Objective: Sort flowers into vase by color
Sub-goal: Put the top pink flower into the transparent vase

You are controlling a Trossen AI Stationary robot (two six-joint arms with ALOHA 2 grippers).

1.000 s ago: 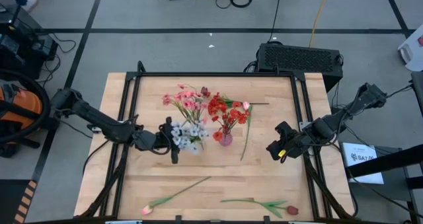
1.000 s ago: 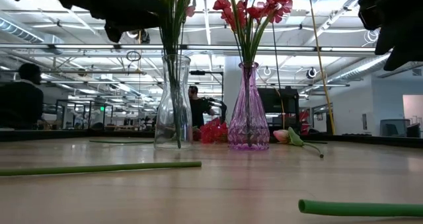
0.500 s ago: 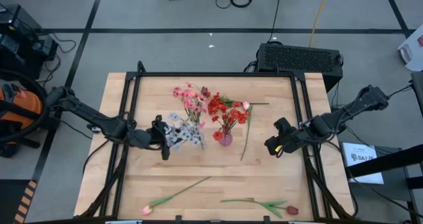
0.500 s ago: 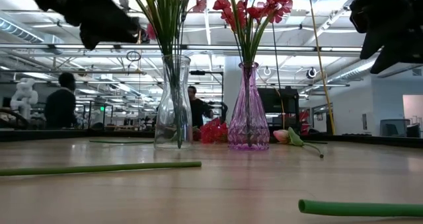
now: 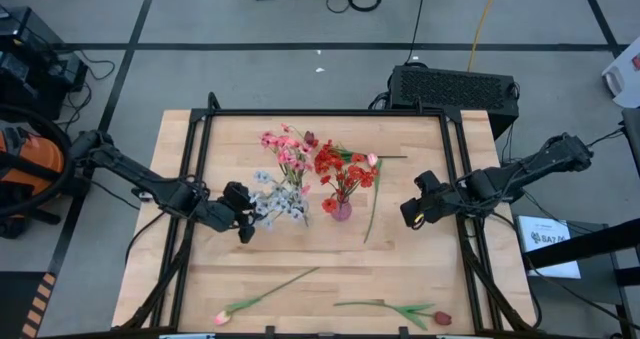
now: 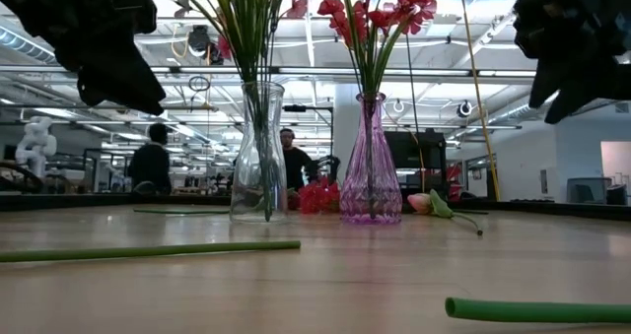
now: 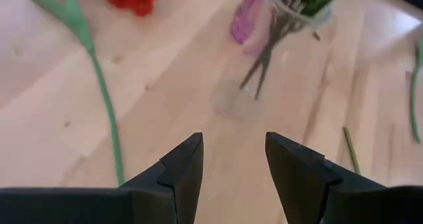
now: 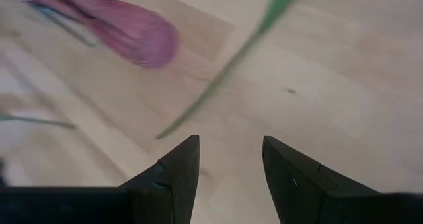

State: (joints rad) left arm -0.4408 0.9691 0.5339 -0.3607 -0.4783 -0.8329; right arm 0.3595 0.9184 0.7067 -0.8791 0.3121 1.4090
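A clear vase (image 6: 258,157) holds pink blooms (image 5: 285,149) and white-blue blooms (image 5: 275,205). To its right a purple vase (image 6: 371,162) holds red flowers (image 5: 342,169). Loose flowers lie flat on the table: a pink one (image 5: 372,194) right of the purple vase, another pink one (image 5: 265,297) and a red one (image 5: 400,309) near the front edge. My left gripper (image 5: 246,231) hovers open just left of the clear vase (image 7: 264,72), holding nothing. My right gripper (image 5: 408,217) hovers open right of the purple vase (image 8: 132,32), above a stem (image 8: 218,85).
A red spray (image 5: 310,139) lies behind the vases. A black frame (image 5: 330,112) runs round the wooden tabletop. Bare wood lies in the middle between the vases and the front stems. People stand in the room behind the table (image 6: 153,162).
My left gripper has drawn back from the clear vase toward the table's left edge, sinking a little and rolling as it went; its fingers stayed open. The white-blue and pink blooms have shifted slightly in the vase. My right gripper has drifted a little toward the far edge.
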